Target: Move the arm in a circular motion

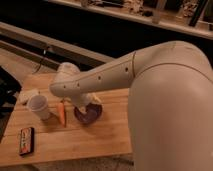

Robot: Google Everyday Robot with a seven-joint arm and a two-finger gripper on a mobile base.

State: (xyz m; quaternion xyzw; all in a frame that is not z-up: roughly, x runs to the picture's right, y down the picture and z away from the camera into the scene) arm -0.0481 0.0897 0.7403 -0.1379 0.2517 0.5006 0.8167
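The arm is cream-white and very large. Its thick upper segment fills the right side of the camera view. The forearm reaches left over the wooden table and ends in a bulbous joint. A further cream part hangs down below the forearm, just above a purple bowl. The gripper itself is visible below the forearm, over the bowl.
On the table are a white cup, a carrot, a dark flat device with orange marks and a white cloth. A dark object stands at the left edge. A long ledge runs behind the table.
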